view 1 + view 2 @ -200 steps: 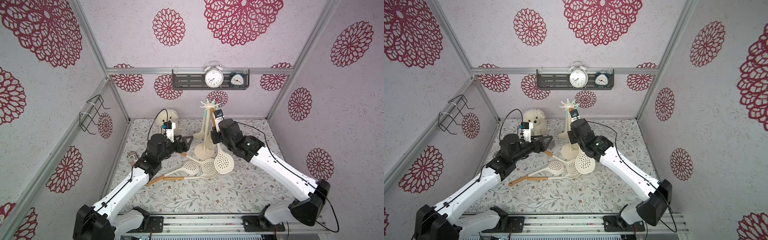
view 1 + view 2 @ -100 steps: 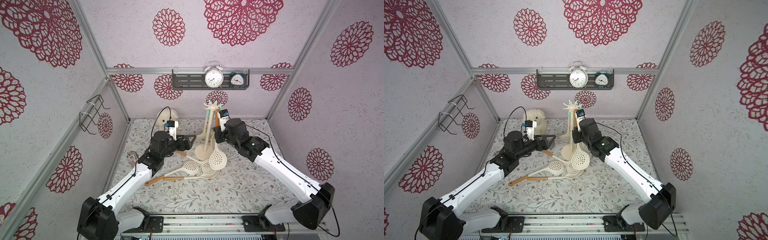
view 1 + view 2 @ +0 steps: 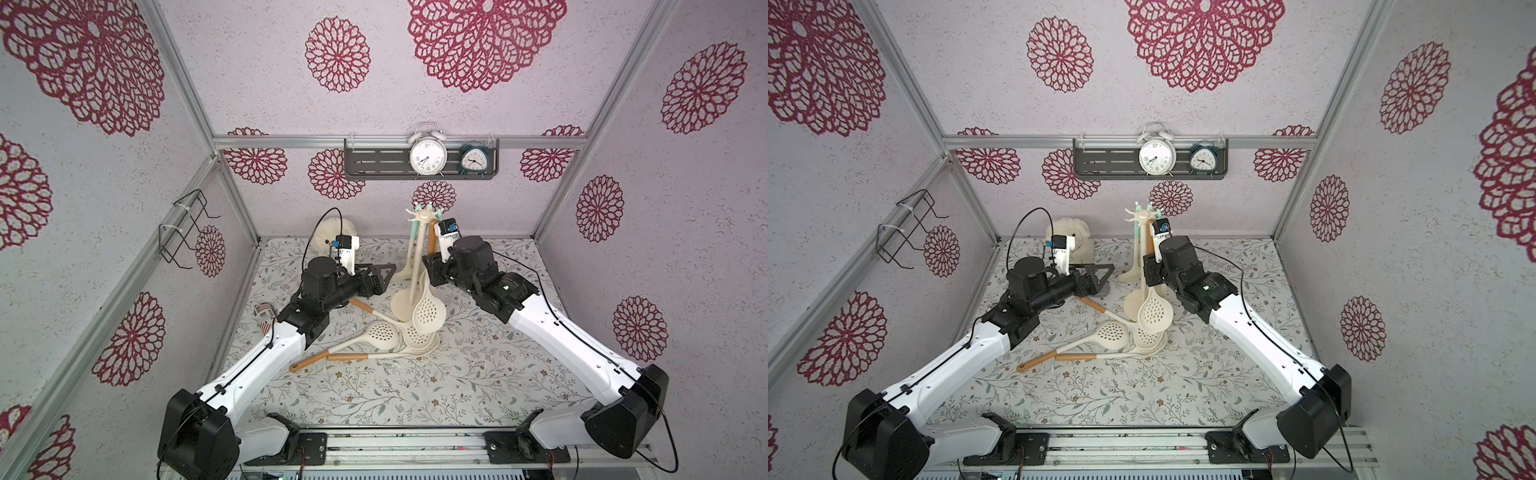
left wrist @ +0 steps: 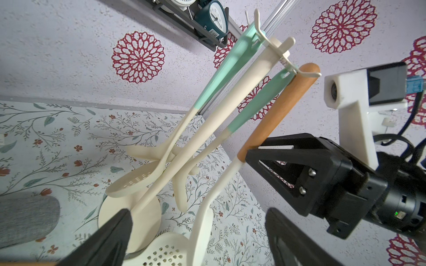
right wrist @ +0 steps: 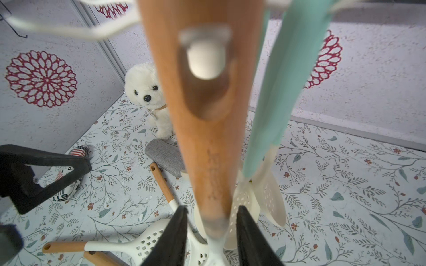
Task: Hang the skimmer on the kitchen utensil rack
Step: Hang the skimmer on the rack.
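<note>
Both top views show the skimmer (image 3: pixel 429 311) (image 3: pixel 1155 312) hanging on the kitchen utensil rack (image 3: pixel 424 214) (image 3: pixel 1143 215), far-centre on the bench (image 3: pixel 415 386); the left wrist view shows the left end effector (image 4: pixel 197 214) wide open, empty; the right wrist view, the right end effector (image 5: pixel 212 230) parted loosely around the skimmer's handle.

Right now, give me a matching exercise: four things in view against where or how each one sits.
1 orange-handled skimmer
2 white alarm clock
3 plush dog
4 left gripper

A on the grey wall shelf
B open, holding nothing
C hanging from a kitchen utensil rack hook
D sitting at the table's back edge

Pairs: 1-C, 2-A, 3-D, 4-B
</note>
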Robot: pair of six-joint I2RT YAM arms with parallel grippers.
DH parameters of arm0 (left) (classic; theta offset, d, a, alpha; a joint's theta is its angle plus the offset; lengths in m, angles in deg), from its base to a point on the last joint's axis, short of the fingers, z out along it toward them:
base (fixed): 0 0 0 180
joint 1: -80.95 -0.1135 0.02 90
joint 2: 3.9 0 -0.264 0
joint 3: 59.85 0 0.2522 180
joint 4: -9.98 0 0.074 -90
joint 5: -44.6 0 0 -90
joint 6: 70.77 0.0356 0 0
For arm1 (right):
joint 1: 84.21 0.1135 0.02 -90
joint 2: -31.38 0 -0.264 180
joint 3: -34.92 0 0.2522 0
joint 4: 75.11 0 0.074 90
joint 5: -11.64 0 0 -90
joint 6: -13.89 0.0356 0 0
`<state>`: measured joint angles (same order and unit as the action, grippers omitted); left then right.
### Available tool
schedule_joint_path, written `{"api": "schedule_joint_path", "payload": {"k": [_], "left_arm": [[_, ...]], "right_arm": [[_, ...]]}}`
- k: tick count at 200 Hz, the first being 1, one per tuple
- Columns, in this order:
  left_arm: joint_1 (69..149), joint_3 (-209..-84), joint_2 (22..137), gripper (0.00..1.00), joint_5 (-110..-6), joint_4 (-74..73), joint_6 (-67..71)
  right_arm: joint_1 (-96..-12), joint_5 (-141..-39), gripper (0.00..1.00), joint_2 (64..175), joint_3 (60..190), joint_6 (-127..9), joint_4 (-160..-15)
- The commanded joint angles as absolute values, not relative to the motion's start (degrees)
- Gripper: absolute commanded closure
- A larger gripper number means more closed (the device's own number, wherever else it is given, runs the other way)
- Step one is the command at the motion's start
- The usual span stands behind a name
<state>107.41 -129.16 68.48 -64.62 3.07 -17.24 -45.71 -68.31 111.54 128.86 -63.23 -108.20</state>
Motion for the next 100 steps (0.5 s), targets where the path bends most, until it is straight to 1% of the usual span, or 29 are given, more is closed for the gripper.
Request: {"api": "schedule_joint_path", "payload": {"k": [1,30,49,60,75,90,100], "left_arm": [[107.3,-128.7,68.2,0.06,-65.1,4.7,-16.6],[107.3,-128.2,67.7,0.05,-64.6,4.4,-16.4],[107.3,-128.3,67.2,0.04,-63.4,2.4,-15.4],[107.8,-128.6,66.5,0.04,-61.6,-0.2,-13.6],[109.3,-129.6,65.6,0.07,-58.0,-5.4,-10.5],[110.8,-130.6,65.0,0.08,-54.9,-9.6,-7.9],[111.4,-130.9,64.7,0.09,-53.8,-11.3,-7.0]], "right_arm": [[-46.1,-69.0,0.51,110.9,130.5,-62.7,-106.5],[-46.1,-70.3,0.41,109.6,131.0,-62.9,-106.0],[-46.1,-72.8,0.34,107.0,129.7,-63.5,-103.3],[-46.1,-73.9,0.32,104.7,127.9,-63.7,-101.2],[-46.9,-74.5,0.33,100.9,124.3,-62.5,-98.4],[-50.0,-77.3,0.41,97.2,120.0,-59.0,-96.1],[-53.2,-81.0,0.45,95.1,116.9,-56.4,-94.8]]}}
